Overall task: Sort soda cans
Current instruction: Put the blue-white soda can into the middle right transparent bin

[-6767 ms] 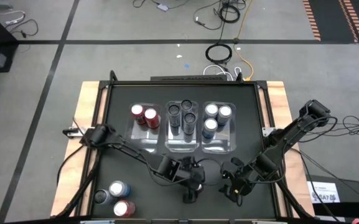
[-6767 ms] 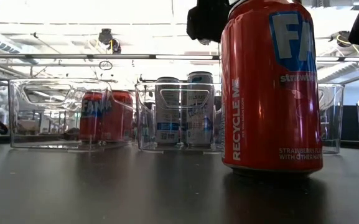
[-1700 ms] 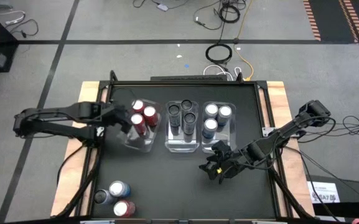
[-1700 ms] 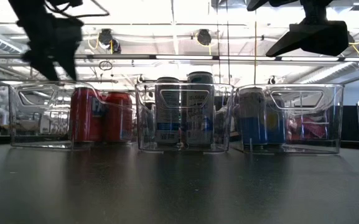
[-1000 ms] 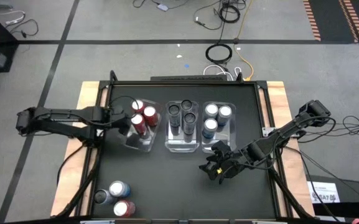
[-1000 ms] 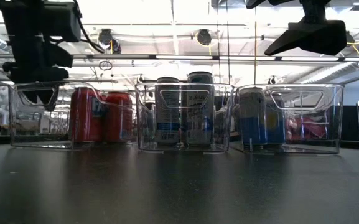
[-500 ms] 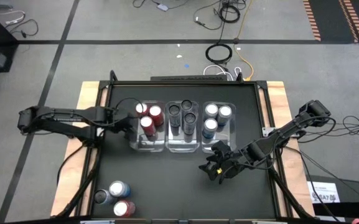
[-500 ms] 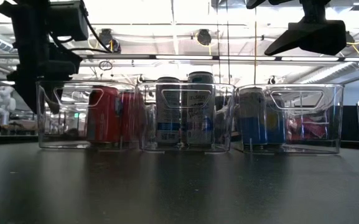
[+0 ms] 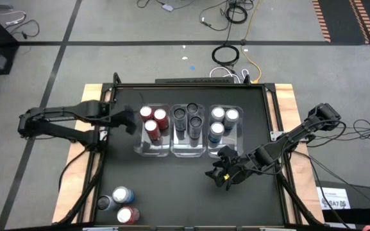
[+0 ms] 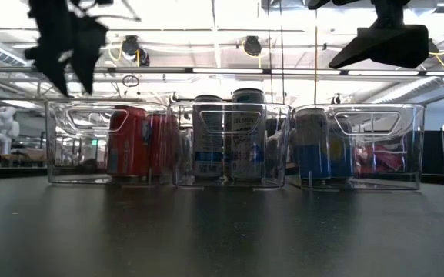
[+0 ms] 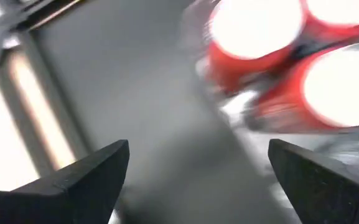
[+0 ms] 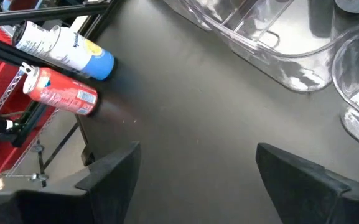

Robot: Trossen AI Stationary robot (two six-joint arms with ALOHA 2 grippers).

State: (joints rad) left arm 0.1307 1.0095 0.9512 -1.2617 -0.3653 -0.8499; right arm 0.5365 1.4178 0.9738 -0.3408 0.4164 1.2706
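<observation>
Black tabletop [image 9: 172, 186] is showing three loose cans [image 9: 117, 205] waiting, and the left gripper [image 9: 131, 120], hanging wide open and empty, is up beside the red bin.

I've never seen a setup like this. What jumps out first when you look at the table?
Three clear bins stand in a row mid-table, cans sorted by colour: red cans in the left one, dark cans in the middle, silver-blue cans in the right. Three loose cans wait at the table's near left corner. The left gripper hangs open beside the red bin, and the right gripper hangs open in front of the bins.
</observation>
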